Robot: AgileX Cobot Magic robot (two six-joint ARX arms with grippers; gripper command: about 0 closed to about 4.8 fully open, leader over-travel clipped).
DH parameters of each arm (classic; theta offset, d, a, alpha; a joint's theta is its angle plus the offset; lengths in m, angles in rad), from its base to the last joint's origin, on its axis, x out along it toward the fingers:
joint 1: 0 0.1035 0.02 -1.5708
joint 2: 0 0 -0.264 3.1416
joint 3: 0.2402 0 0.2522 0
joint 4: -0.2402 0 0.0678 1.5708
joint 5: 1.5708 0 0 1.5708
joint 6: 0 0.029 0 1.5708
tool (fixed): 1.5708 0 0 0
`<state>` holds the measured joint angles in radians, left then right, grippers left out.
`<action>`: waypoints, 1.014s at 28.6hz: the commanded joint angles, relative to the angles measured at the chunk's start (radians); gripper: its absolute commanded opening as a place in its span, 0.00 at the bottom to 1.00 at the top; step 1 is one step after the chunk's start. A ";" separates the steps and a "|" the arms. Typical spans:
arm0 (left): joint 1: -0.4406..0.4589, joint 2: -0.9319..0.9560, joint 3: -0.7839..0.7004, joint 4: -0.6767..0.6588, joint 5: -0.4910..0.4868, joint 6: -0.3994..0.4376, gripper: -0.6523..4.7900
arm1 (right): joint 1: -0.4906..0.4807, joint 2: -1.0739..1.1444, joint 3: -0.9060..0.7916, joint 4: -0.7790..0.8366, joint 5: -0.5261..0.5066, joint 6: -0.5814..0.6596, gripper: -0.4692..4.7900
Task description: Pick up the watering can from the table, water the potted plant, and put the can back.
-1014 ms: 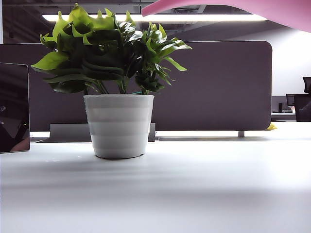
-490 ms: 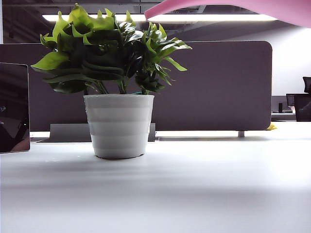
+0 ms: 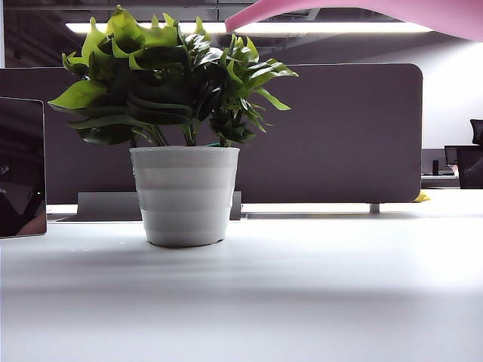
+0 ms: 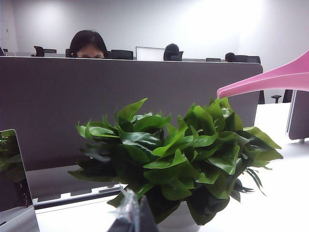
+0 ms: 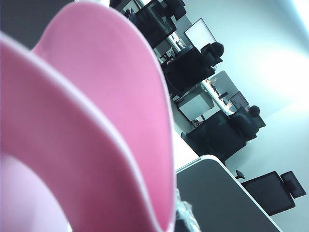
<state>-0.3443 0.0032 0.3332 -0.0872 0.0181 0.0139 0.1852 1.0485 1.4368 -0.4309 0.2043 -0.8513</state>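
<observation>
Exterior view: the potted plant (image 3: 185,151) stands on the white surface (image 3: 302,294); the watering can (image 3: 339,11) hangs aloft, spout tip over the leaves.

Left wrist view: my left fingers (image 4: 131,215) sit low before the plant (image 4: 178,154); they are shut.

Right wrist view: the can (image 5: 87,130) fills the left half of the frame; my right fingers' grip is hidden.

Watering can (image 3: 362,11) body cropped; right gripper's closure unreadable.
</observation>
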 commanded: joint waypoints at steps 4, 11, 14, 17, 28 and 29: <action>0.002 0.001 0.002 0.010 0.004 0.005 0.11 | 0.029 -0.010 0.016 0.100 -0.003 -0.048 0.08; 0.002 0.001 0.002 0.010 0.004 0.005 0.11 | 0.074 0.005 0.050 0.106 0.004 -0.070 0.08; 0.002 0.001 0.002 0.008 0.005 0.005 0.11 | 0.074 0.027 0.087 0.099 0.032 -0.070 0.08; 0.002 0.001 0.002 0.005 0.004 0.005 0.11 | 0.074 0.039 0.122 0.085 0.040 -0.071 0.08; 0.002 0.001 0.002 0.005 0.004 0.004 0.11 | 0.074 0.044 0.153 0.066 0.040 -0.119 0.08; 0.002 0.001 0.002 0.005 0.004 0.005 0.11 | 0.074 0.044 0.153 0.066 0.040 -0.120 0.08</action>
<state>-0.3443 0.0032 0.3332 -0.0902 0.0181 0.0135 0.2573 1.1023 1.5742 -0.4427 0.2432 -0.9768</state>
